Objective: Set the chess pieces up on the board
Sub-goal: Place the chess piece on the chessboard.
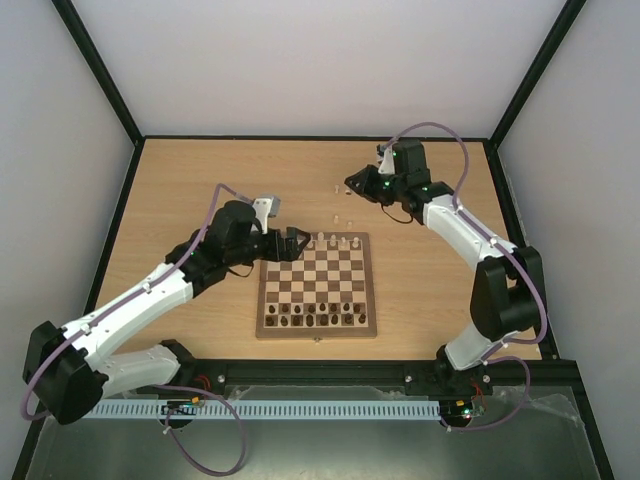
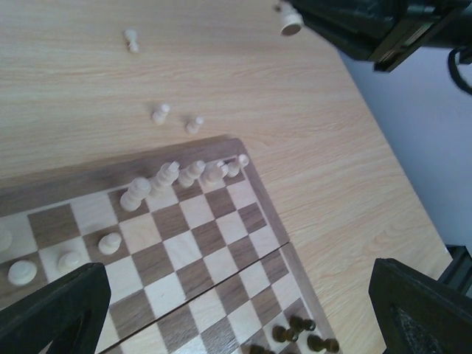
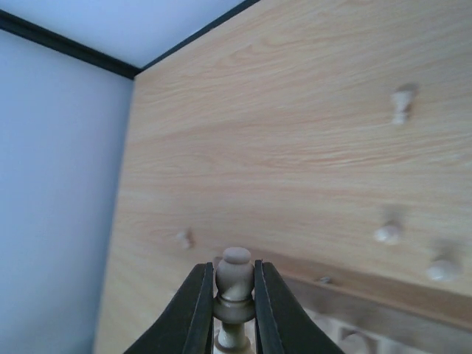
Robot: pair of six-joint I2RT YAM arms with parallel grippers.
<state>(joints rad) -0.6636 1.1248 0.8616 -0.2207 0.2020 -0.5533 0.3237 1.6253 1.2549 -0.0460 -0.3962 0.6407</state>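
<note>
The board [image 1: 318, 282] lies mid-table, with several cream chess pieces [image 1: 336, 242] along its far rows and dark ones [image 1: 315, 318] on the near rows. My right gripper [image 1: 353, 184] hovers over the table beyond the board's far edge. In the right wrist view it [image 3: 234, 295] is shut on a cream piece [image 3: 236, 274], gripped at head and collar. My left gripper [image 1: 296, 240] is open at the board's far left corner. Its fingers [image 2: 51, 310] frame bare squares of the board [image 2: 221, 251], touching nothing. Cream pieces [image 2: 171, 175] stand ahead of it.
Loose cream pieces [image 1: 341, 214] lie on the table beyond the board; in the left wrist view they lie at several spots [image 2: 160, 113]. More loose pieces [image 3: 389, 234] lie under the right wrist camera. Black frame posts and white walls close in the table.
</note>
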